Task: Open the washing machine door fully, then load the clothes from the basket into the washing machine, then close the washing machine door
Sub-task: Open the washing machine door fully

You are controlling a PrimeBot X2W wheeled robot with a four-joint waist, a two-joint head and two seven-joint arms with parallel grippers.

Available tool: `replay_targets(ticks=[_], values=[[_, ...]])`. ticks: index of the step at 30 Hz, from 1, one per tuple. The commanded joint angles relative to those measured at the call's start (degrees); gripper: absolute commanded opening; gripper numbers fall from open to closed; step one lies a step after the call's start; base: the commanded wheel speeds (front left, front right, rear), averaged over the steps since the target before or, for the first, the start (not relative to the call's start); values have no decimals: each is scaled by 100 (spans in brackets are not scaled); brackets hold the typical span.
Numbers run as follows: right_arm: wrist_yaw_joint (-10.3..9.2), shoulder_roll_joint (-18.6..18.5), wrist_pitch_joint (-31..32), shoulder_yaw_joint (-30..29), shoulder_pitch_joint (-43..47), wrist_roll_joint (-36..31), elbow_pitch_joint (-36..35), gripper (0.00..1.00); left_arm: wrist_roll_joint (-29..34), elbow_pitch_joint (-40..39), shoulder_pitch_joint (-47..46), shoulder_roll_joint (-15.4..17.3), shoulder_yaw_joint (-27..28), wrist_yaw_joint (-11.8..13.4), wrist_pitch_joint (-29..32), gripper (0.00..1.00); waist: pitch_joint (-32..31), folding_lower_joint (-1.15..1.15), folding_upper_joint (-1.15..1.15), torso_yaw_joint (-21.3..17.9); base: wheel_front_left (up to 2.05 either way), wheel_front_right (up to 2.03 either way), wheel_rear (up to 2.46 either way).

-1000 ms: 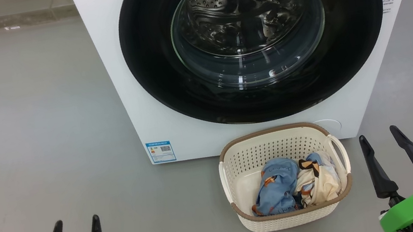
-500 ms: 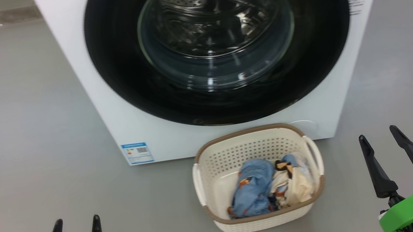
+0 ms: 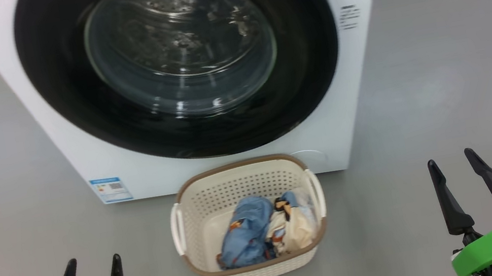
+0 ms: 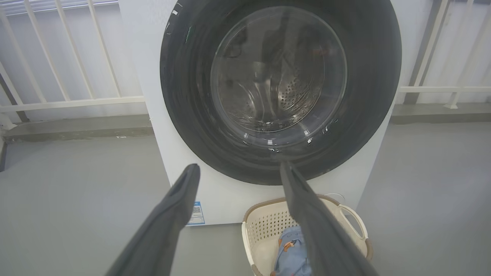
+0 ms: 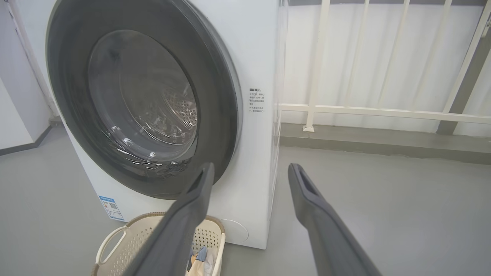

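The washing machine door (image 3: 67, 118) sits shut, flat on the washing machine (image 3: 148, 179), so it blocks the way into the drum. The basket (image 3: 258, 271) stands on the floor (image 3: 440, 75) just in front of the machine, under the door, and gets in the way of a low reach from straight ahead. The basket's top is open, so a gripper can come down on the clothes (image 3: 247, 237) from above. There is wide floor to pass on the left and right of the basket and machine. A white railing (image 5: 383, 113) stands behind, near the machine's right side.
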Motion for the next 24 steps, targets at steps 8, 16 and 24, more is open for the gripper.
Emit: replay_targets(ticks=[8,16,24], values=[[32,-39,-70,47,-226,-101,-186,100,-381,-248,-304,37,156,5,-60,100,38,0,0,0,107,107,-214],[32,-38,-70,42,-236,-104,-190,100,-379,-215,-274,44,101,5,-60,100,52,0,0,10,48,48,-96],[32,-9,-70,115,-269,-34,-161,94,-398,-166,-257,23,52,5,-60,100,43,0,0,28,4,4,-8]])
